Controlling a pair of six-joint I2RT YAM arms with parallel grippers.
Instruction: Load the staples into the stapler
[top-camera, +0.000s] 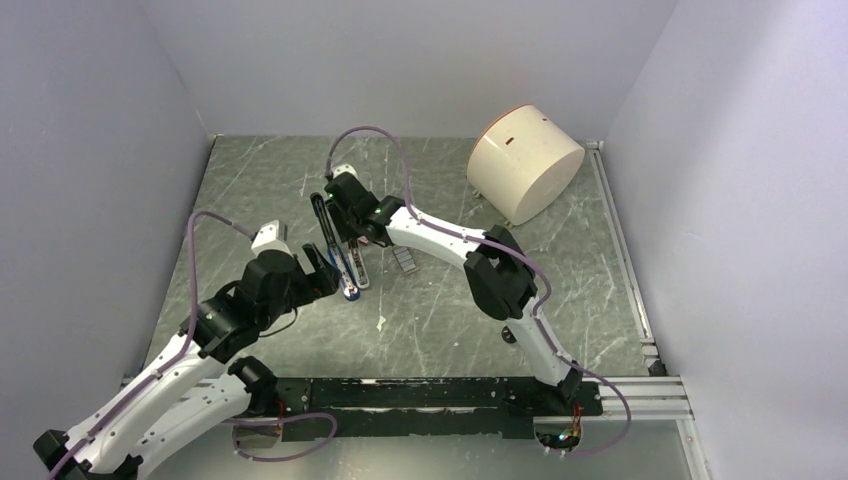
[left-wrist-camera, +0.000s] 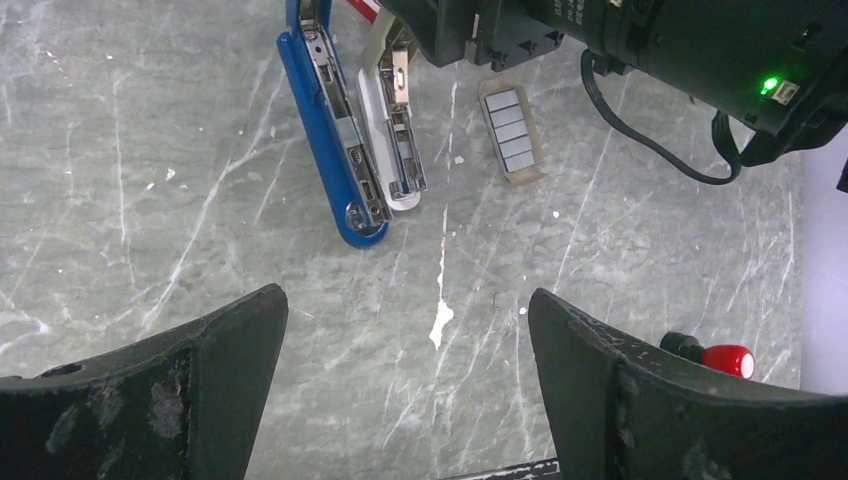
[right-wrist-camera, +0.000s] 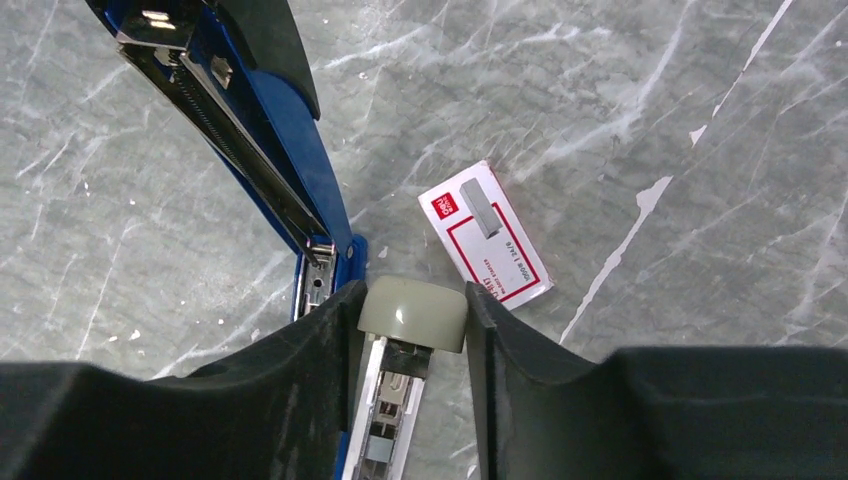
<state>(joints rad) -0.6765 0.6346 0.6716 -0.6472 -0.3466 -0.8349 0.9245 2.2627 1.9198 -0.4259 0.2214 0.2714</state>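
Grey marbled tabletop (top-camera: 560, 300), walled by pale panels, lies open before the wide-spread left gripper (left-wrist-camera: 405, 310). Mid-table, the right gripper (right-wrist-camera: 412, 295) pinches the pale-capped arm of the opened small white stapler (left-wrist-camera: 330, 150). Just beside it lies the red-and-white staples box (right-wrist-camera: 485, 235), its print unreadable.

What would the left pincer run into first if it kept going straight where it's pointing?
The left pincer, open, would probably meet bare tabletop first; the end of the blue stapler lies just beyond, slightly left of that line. Depth is unclear.
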